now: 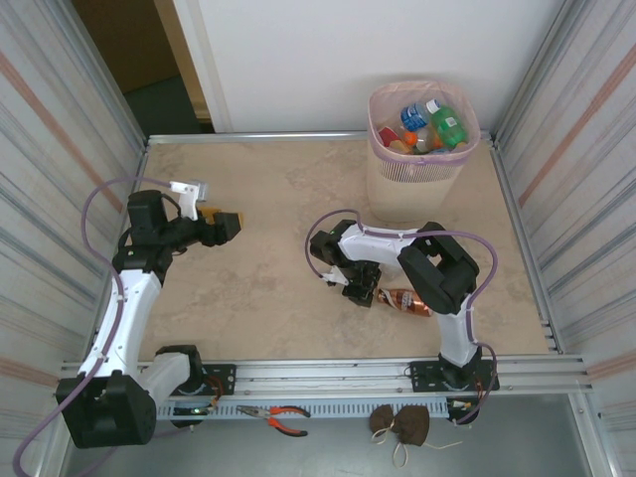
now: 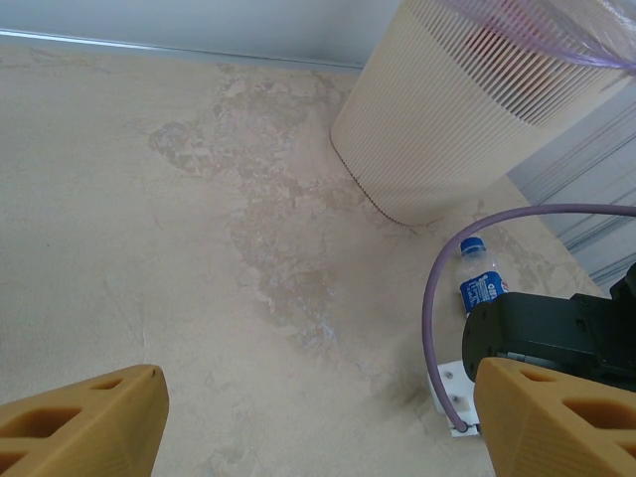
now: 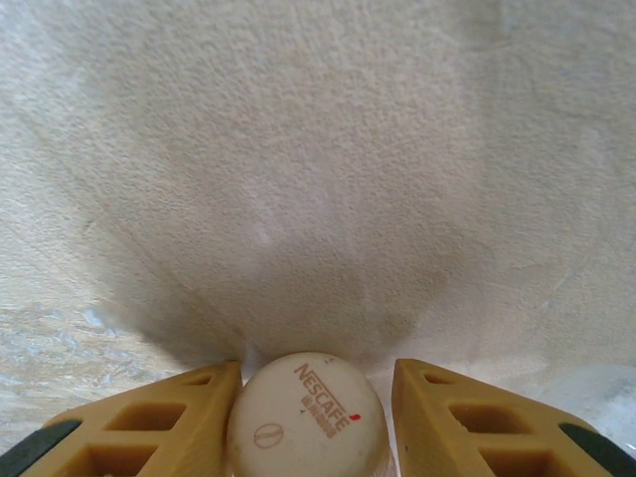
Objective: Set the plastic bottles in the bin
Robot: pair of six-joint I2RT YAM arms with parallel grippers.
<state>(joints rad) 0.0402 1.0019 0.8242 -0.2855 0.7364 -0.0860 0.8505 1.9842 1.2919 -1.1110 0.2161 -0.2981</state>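
- Bin [image 1: 412,189]: holding several plastic bottles [image 1: 437,124].
- Brown bottle [image 1: 407,301]: lying on the counter [image 1: 258,199] near the bin's front, cap [image 3: 308,417] sitting between the right fingers [image 3: 149,437]; whether clamped, cannot tell.
- Left fingers [image 2: 89,422]: hanging spread apart, empty, well left of the bin.

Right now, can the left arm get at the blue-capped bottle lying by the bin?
Probably not cleanly. The left hand is open, but the right arm and its purple cable sit directly in front of the blue-capped bottle near the bin.
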